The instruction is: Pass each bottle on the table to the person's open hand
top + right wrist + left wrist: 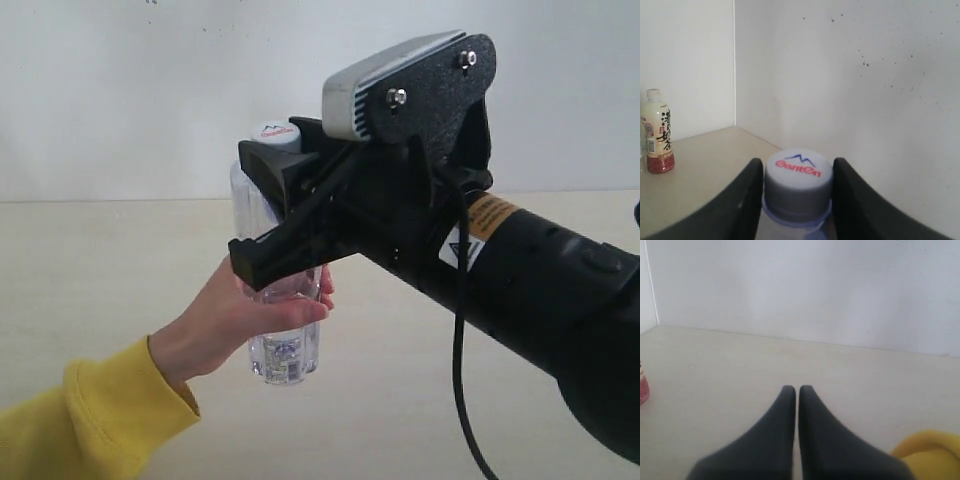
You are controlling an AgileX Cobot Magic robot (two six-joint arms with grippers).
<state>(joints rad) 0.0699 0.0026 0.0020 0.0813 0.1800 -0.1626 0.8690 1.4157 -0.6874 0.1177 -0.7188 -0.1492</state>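
Note:
My right gripper [250,210] is shut on the upper part of the tall clear bottle [285,355], held upright. In the right wrist view its black fingers [742,200] flank the white cap [798,172]. A person's hand [240,315] wraps the bottle's lower half from the left. The cream-yellow tea bottle [659,132] stands on the table [100,270] near a wall corner; its red base [642,387] shows at the left wrist view's edge. My left gripper [796,389] is shut with nothing in it, above the tabletop. The smaller clear bottle is not clearly in view.
The person's yellow sleeve [80,420] comes in from the lower left and shows beside my left gripper as a yellow patch [930,452]. White walls close the table's far side. My right arm [540,290] crosses the right half of the exterior view.

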